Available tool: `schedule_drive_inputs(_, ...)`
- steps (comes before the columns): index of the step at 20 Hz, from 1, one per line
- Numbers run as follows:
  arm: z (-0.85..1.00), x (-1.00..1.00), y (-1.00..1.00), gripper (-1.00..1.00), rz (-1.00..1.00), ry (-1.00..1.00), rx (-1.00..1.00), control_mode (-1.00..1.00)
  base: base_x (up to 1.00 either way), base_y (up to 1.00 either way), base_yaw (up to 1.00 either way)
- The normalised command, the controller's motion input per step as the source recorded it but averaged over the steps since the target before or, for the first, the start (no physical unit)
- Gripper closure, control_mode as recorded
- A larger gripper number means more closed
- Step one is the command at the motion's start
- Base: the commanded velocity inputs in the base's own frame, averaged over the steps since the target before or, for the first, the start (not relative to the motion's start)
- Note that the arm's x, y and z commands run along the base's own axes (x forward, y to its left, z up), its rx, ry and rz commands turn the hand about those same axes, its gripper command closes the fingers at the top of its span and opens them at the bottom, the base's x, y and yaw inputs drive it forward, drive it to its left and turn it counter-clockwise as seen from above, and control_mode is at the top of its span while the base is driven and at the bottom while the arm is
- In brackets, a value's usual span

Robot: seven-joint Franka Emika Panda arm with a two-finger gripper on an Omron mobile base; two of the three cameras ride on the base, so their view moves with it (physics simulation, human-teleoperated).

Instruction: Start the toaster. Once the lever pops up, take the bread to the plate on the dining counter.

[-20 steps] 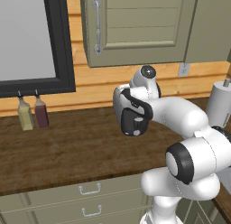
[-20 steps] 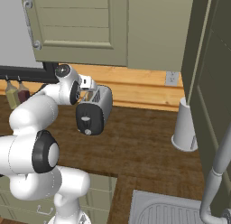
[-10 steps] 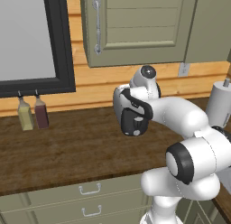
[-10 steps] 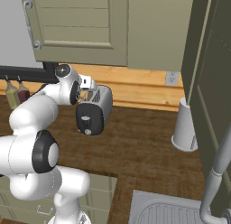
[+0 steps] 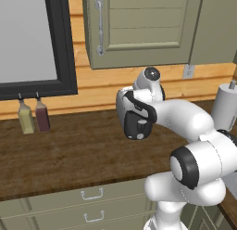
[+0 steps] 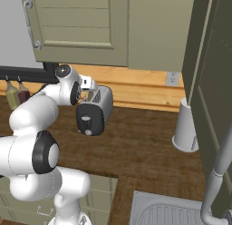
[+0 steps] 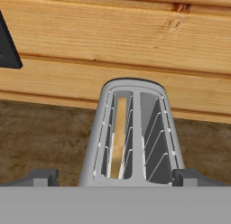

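Dark wood-grain table [image 5: 69, 155] is running under a plank wall, with two bottles [image 5: 33, 117] standing at its left under a black frame. Further right, the toaster [image 6: 94, 110] is sitting by the wall, the bread [image 7: 119, 136] resting low in its left slot. The hand [image 7: 115, 177] is hovering above its near end, fingertips [image 7: 43, 177] spread apart, probably lining up on the lever.

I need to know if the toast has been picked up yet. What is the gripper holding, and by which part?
Nothing. The gripper hangs open above the toaster, and the bread sits down in one slot, untouched.
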Motion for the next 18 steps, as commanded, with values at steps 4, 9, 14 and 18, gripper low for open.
schedule_drive_inputs(4,0.00,0.00,0.00,-1.00,0.00,0.00,0.00,-1.00,0.00,0.00,0.00)
schedule_drive_inputs(9,0.00,0.00,0.00,-1.00,0.00,0.00,0.00,-1.00,0.00,0.00,0.00)
schedule_drive_inputs(14,0.00,0.00,0.00,-1.00,0.00,0.00,0.00,-1.00,0.00,0.00,0.00)
schedule_drive_inputs(18,0.00,0.00,0.00,-1.00,0.00,0.00,0.00,-1.00,0.00,0.00,0.00)
